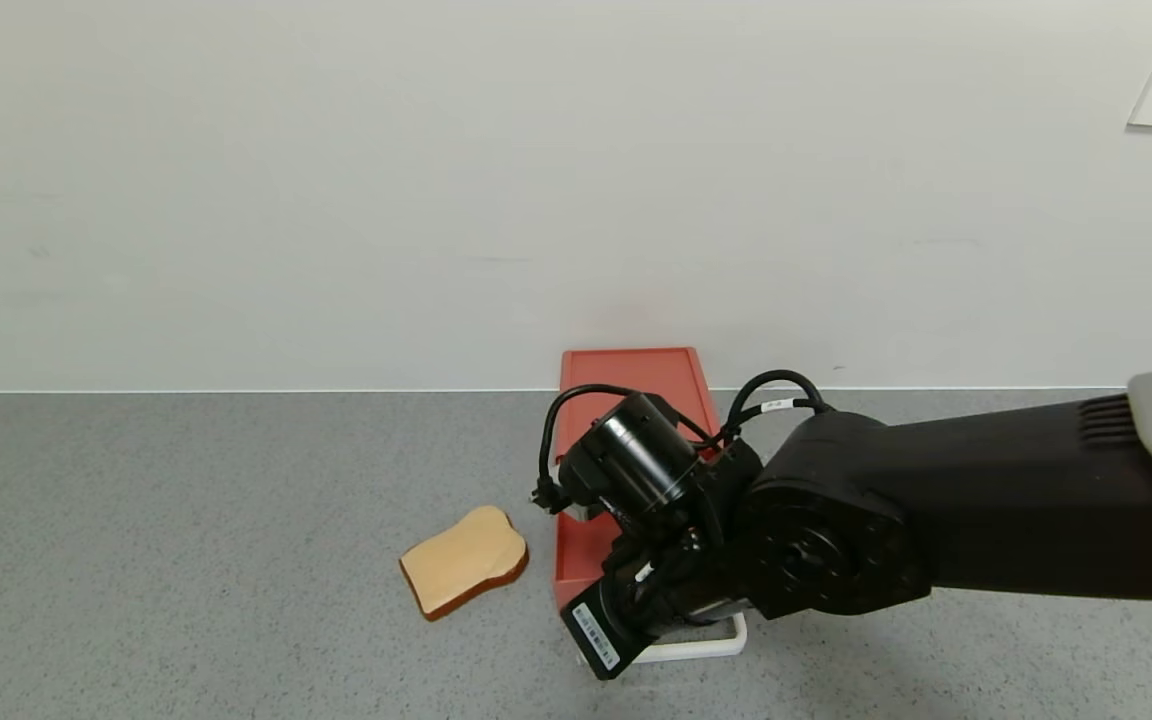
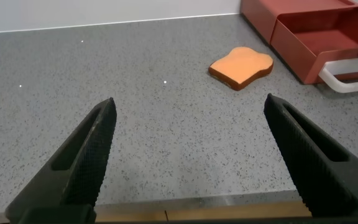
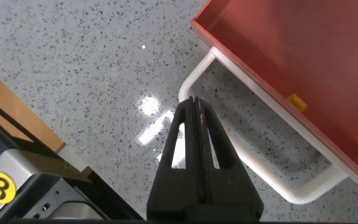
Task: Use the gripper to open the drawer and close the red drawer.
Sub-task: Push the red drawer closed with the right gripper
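While the red drawer (image 1: pixel 584 545) stood pulled partway out of its flat red box (image 1: pixel 636 385) at the back of the grey counter (image 1: pixel 186 520), the right gripper (image 3: pixel 196 118) hung over the white loop handle (image 3: pixel 253 168) at the drawer's front, fingers pressed flat together with nothing between them. In the right wrist view the closed tips sat inside the handle's loop, above the counter and just beside the white bar; whether they touched the bar could not be told.

The left gripper (image 2: pixel 188 162) was parked raised and well apart to the left, jaws spread wide, empty.

A slice of toy bread (image 1: pixel 464 572) lay on the counter just left of the drawer, apart from it.

Handling, as judged: the tray looked like thin rigid plastic, empty, so probably light and easy to slide. The whole box seemed light too, and might skid across the smooth counter rather than let the tray move, especially on a pull. The handle was a stiff, glossy loop, likely slippery to pinch. Hooking closed fingers inside it suited pulling; for closing, pressing on the bar's middle or the drawer face should keep the tray from skewing in its box.
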You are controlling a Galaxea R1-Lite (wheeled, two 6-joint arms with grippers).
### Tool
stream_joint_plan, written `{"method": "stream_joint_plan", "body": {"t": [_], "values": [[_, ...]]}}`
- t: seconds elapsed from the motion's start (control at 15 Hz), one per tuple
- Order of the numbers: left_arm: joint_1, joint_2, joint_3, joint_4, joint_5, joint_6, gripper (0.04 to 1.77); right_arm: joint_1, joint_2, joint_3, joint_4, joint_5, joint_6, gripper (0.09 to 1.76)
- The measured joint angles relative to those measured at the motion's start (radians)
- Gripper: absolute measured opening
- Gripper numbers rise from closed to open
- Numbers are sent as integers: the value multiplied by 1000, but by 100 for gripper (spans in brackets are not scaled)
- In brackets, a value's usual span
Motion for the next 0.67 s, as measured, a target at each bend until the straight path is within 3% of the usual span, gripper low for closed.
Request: {"method": "stream_joint_plan", "body": {"t": [0.67], "values": [[0,0,0,0,0,1,172,25,96,-71,9,-36,6,12]]}}
